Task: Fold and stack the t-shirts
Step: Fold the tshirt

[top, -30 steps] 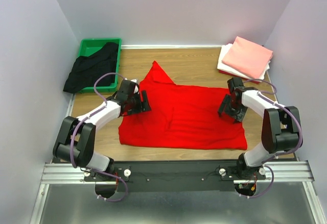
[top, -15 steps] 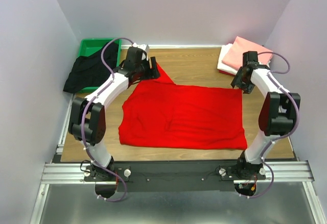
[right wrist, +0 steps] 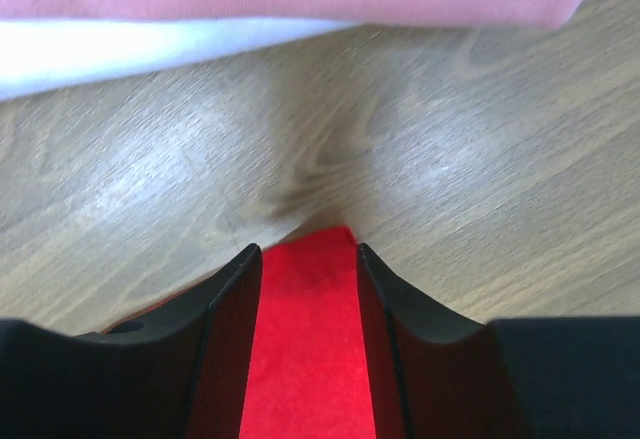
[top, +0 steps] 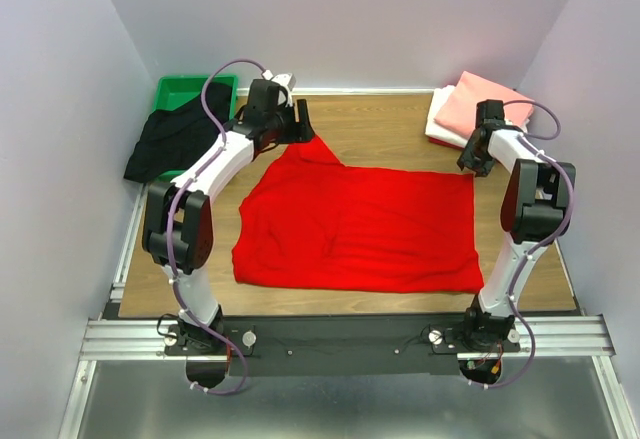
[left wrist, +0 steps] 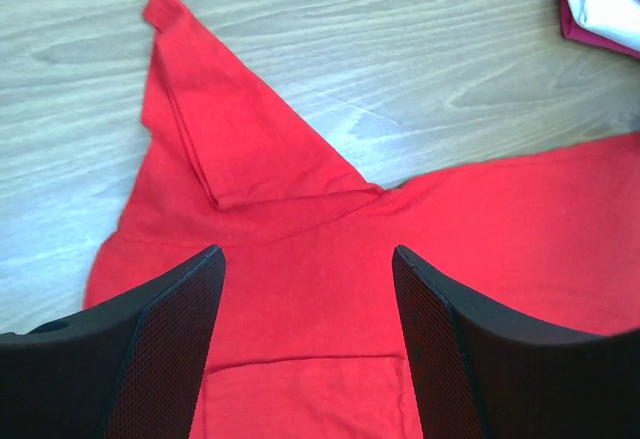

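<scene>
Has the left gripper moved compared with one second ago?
Yes. The left gripper moved farther out. Before, it was nearer to the arm bases than the green bin. Now it is level with the bin, at the red shirt sleeve tip.

The spread shirt (top: 360, 229) lies in the middle of the table (top: 400, 124). Back left, the draped shirt (top: 175, 139) hangs out of the bin (top: 180, 89). Back right, the folded shirts (top: 485, 111) sit stacked.
</scene>
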